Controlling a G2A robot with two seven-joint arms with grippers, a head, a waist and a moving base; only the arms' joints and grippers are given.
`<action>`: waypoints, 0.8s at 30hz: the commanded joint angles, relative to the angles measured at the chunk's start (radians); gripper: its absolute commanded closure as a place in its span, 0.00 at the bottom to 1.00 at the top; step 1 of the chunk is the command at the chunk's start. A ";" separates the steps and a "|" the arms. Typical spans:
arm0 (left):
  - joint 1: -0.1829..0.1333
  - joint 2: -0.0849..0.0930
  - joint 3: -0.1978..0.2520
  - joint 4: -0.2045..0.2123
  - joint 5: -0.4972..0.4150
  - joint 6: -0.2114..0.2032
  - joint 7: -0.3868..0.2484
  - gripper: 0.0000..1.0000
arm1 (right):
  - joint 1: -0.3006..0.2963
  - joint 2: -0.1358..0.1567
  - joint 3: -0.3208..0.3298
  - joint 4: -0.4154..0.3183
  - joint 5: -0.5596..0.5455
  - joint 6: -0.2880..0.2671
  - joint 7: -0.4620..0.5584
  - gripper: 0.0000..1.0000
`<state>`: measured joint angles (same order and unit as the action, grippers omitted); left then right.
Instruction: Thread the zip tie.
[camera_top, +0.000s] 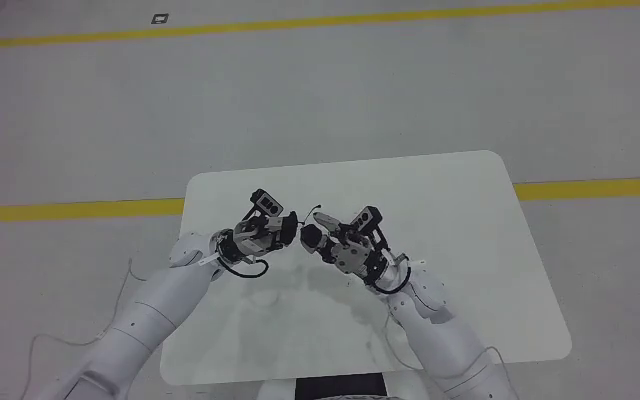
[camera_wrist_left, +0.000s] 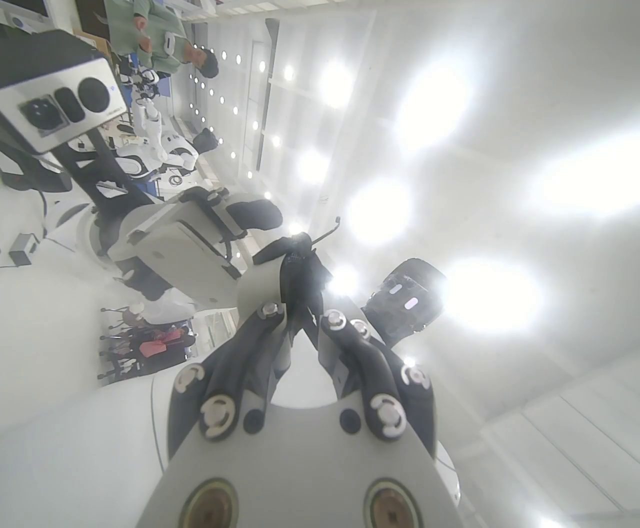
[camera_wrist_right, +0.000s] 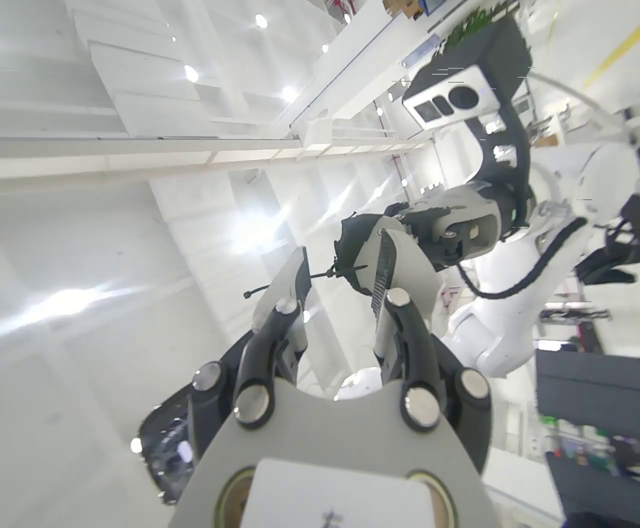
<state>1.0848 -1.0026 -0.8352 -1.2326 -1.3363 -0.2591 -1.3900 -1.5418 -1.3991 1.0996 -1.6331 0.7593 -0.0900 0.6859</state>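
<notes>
pinching the zip tie (camera_wrist_right: 327, 274), the left gripper (camera_wrist_left: 300, 270) holds it just beyond the tips of the right gripper's (camera_wrist_right: 342, 262) spread jaws.

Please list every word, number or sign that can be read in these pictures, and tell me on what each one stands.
No text here can be read.
White label on the right wrist housing: it carries one dark mark, cut off at the picture's edge and not readable.
Small square sign on the floor beyond the table: too small to read.
</notes>
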 joint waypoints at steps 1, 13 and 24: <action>0.000 0.000 0.000 0.000 0.000 0.000 0.000 1.00 | -0.009 0.002 0.001 0.000 -0.042 -0.060 0.004 0.71; 0.000 0.000 0.000 0.000 0.000 0.000 0.000 1.00 | -0.026 0.016 0.025 -0.014 -0.213 -0.243 0.059 0.00; 0.000 0.000 0.000 0.000 0.000 0.000 0.000 1.00 | -0.032 0.015 0.077 -0.140 -0.533 -0.250 -0.076 0.00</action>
<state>1.0848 -1.0026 -0.8352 -1.2326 -1.3363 -0.2591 -1.3900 -1.5732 -1.3833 1.1678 -1.7560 0.2887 -0.3402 0.6161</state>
